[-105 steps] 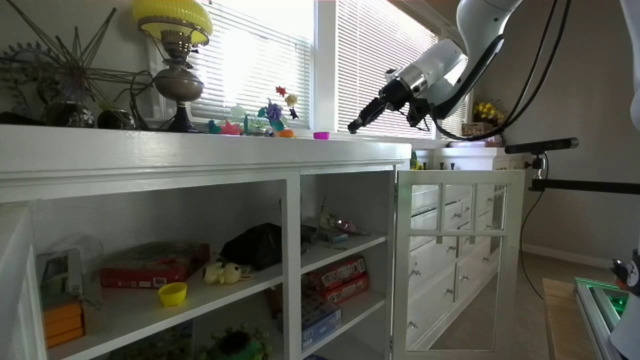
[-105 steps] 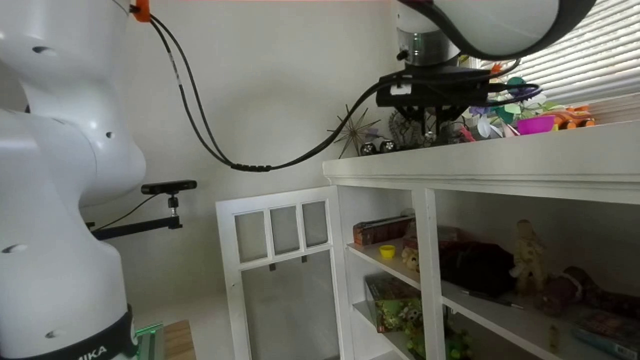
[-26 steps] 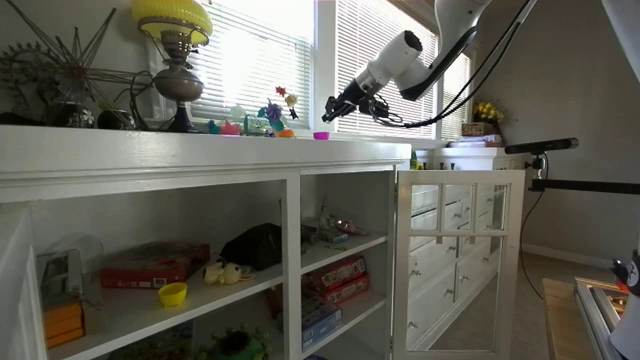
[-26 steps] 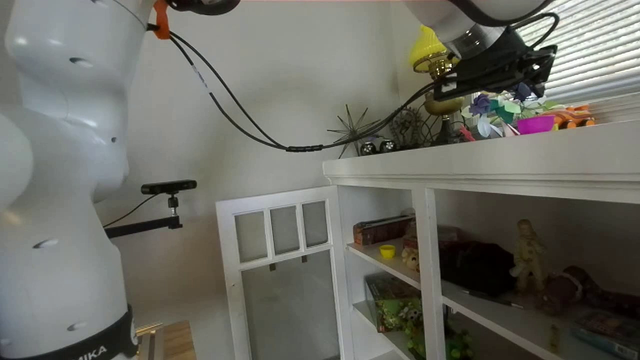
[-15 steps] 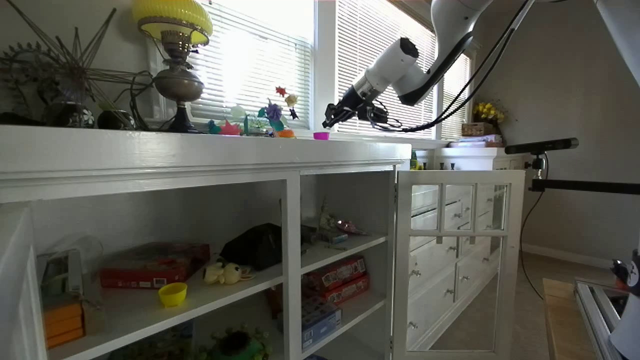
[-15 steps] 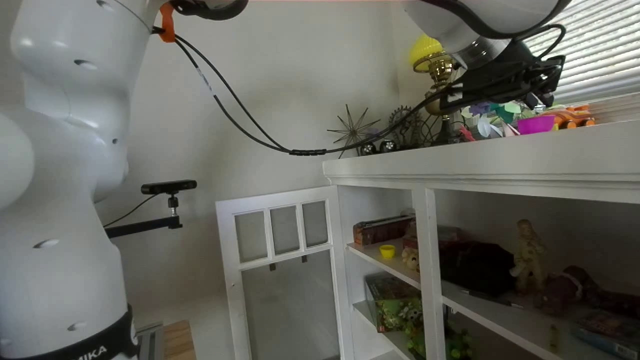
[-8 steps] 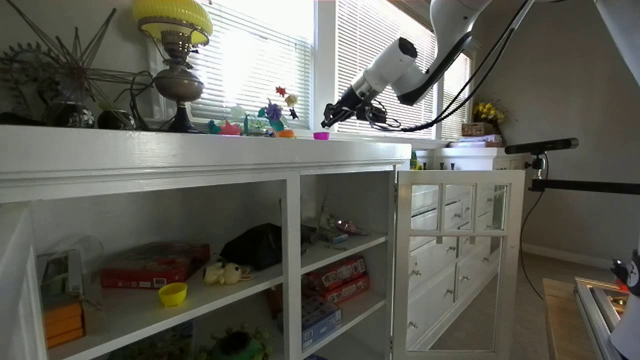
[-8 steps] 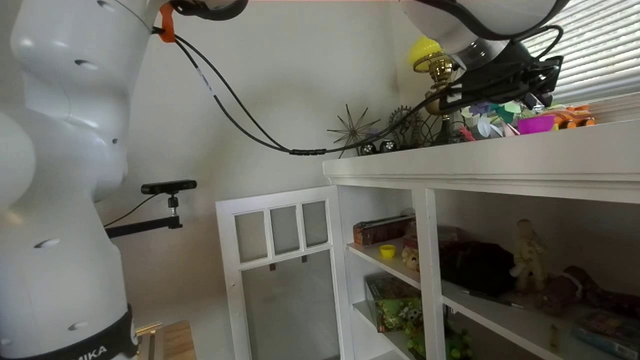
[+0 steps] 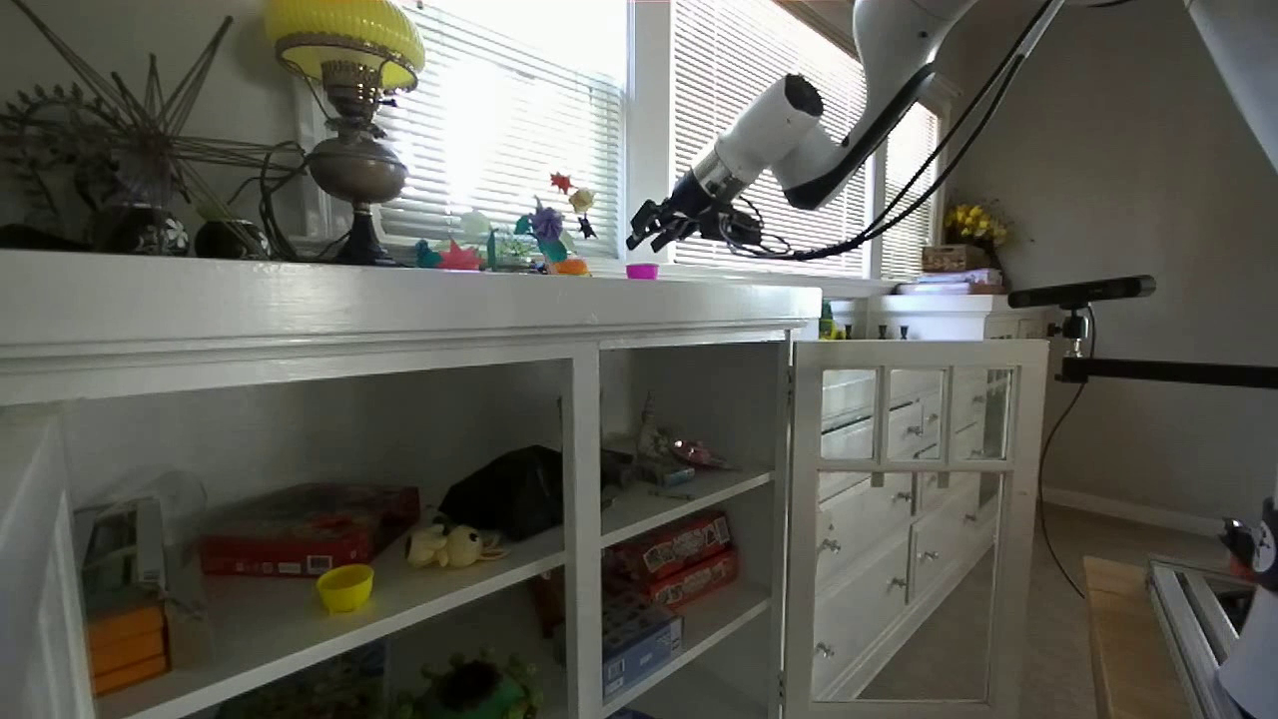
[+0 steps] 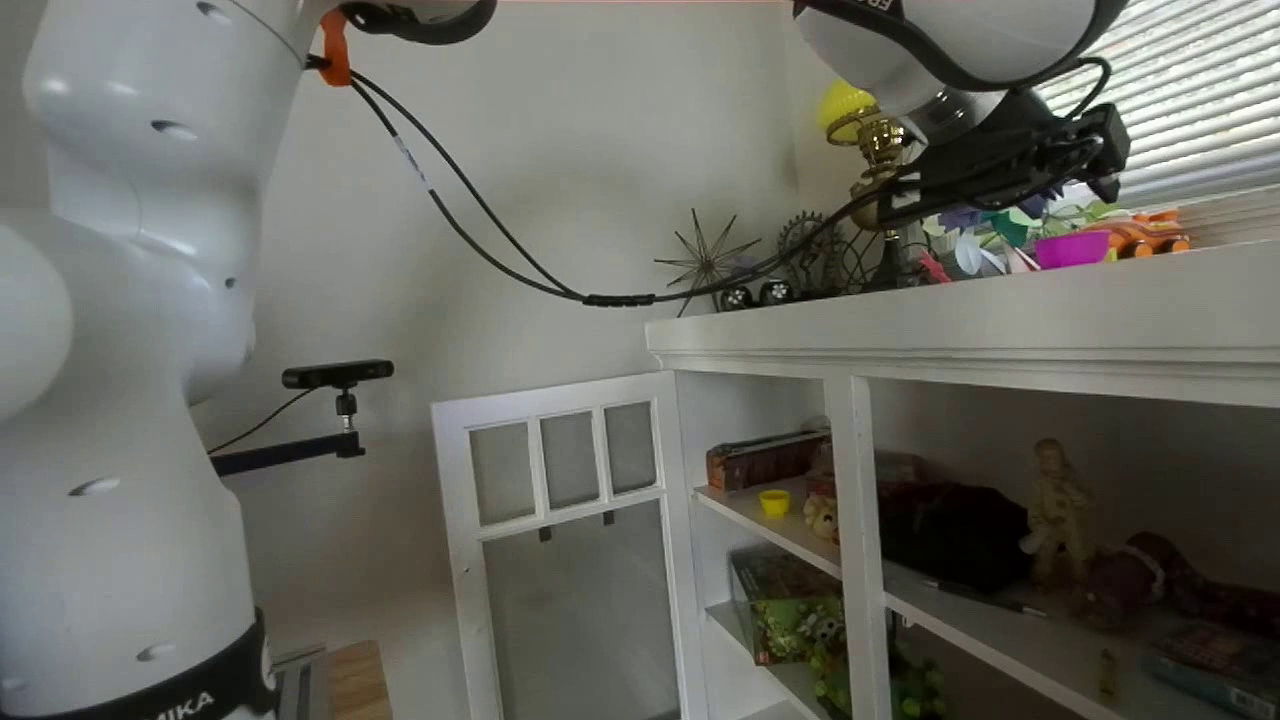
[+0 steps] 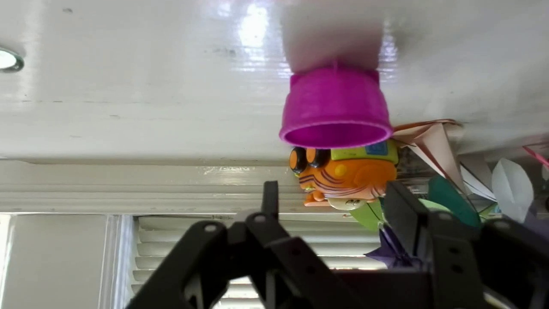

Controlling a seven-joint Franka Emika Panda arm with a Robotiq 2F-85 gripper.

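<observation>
Jaws spread, the gripper (image 11: 334, 196) is poised above a magenta cup (image 11: 336, 103); with approach the likely stage, careful lowering seems needed.

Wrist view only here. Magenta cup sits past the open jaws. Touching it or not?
Observer: Not touching; both exterior views show a gap between the gripper and the magenta cup below it.
Operator: Any other cup?
Observer: A yellow cup, on a shelf under the cabinet top.
Operator: Anything tall up here?
Observer: A yellow-shaded lamp stands on the same cabinet top.
</observation>
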